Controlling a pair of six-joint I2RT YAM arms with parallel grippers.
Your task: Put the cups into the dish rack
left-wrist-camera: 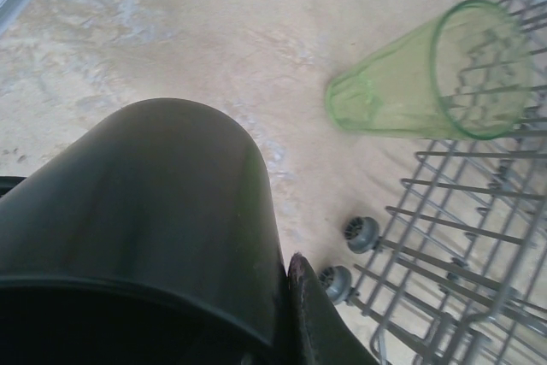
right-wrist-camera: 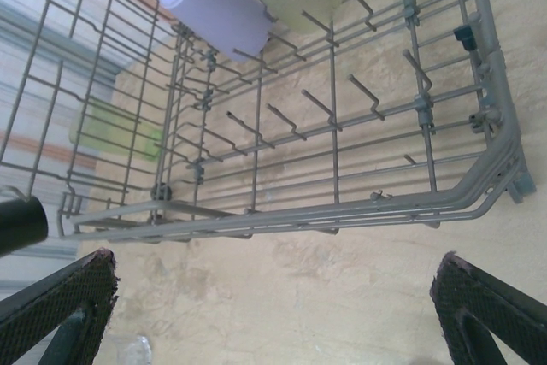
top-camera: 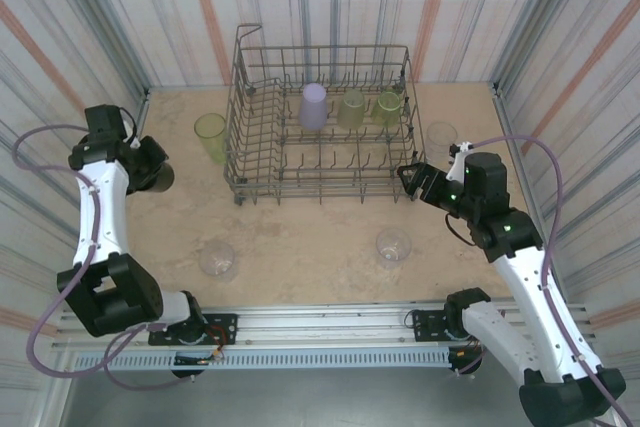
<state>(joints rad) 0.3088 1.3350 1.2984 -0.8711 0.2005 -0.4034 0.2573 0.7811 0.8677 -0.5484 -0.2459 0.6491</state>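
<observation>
Dish rack (top-camera: pixel 320 193): grey wire
Lavender cup (top-camera: pixel 314 105): opaque pale purple
Yellow-green cups (top-camera: pixel 351 107): translucent
Clear cups (top-camera: pixel 217 259): colourless
Dark cup (left-wrist-camera: pixel 154 211): glossy, near-black
Bench (top-camera: pixel 300 237): beige, marbled
Walls (top-camera: pixel 150 17): white, with grey and orange-red stripes
Arms (top-camera: pixel 100 209): white, with black joints

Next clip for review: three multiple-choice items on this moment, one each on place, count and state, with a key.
1. Where is the lavender cup? A) in the dish rack B) beside the rack C) in a gripper
2. How many cups sit in the rack? A) one B) three C) five
3. The right gripper is: A) shut on a cup B) open and empty C) shut, empty
Key: 1 A, it stands among the rack's tines. 2 B, lavender plus two yellow-green cups. 3 B, its fingers stand wide apart, nothing between.
</observation>
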